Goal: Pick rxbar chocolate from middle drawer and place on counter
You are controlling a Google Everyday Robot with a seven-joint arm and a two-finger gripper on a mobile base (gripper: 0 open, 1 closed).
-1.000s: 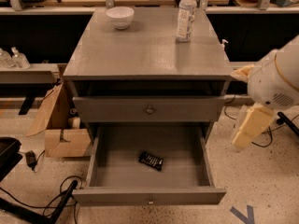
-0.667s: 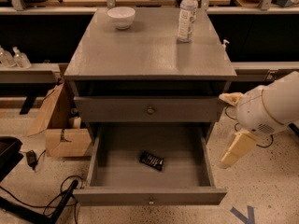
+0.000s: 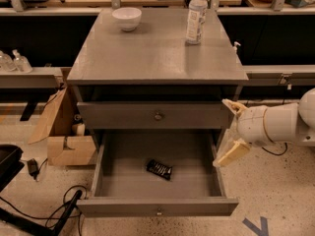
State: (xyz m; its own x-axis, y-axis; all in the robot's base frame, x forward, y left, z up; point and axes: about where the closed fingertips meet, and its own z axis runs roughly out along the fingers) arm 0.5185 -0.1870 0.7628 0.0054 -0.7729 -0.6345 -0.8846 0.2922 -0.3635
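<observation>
The rxbar chocolate [image 3: 159,169] is a small black wrapper lying flat on the floor of the open middle drawer [image 3: 123,181], near its centre. The counter [image 3: 157,53] is the grey top of the cabinet. My gripper [image 3: 230,131] comes in from the right on a white arm and hangs beside the drawer's right wall, right of the bar and above it. Its two pale fingers [image 3: 232,153] stand wide apart, open and empty.
A white bowl [image 3: 127,18] and a clear water bottle [image 3: 197,15] stand at the back of the counter. A shut drawer front with a knob [image 3: 158,116] sits above the open drawer. A cardboard box [image 3: 64,132] and cables [image 3: 54,210] lie on the floor at left.
My arm has moved left and lower, bringing the gripper from beside the cabinet to the open drawer's right edge. The bar has not moved.
</observation>
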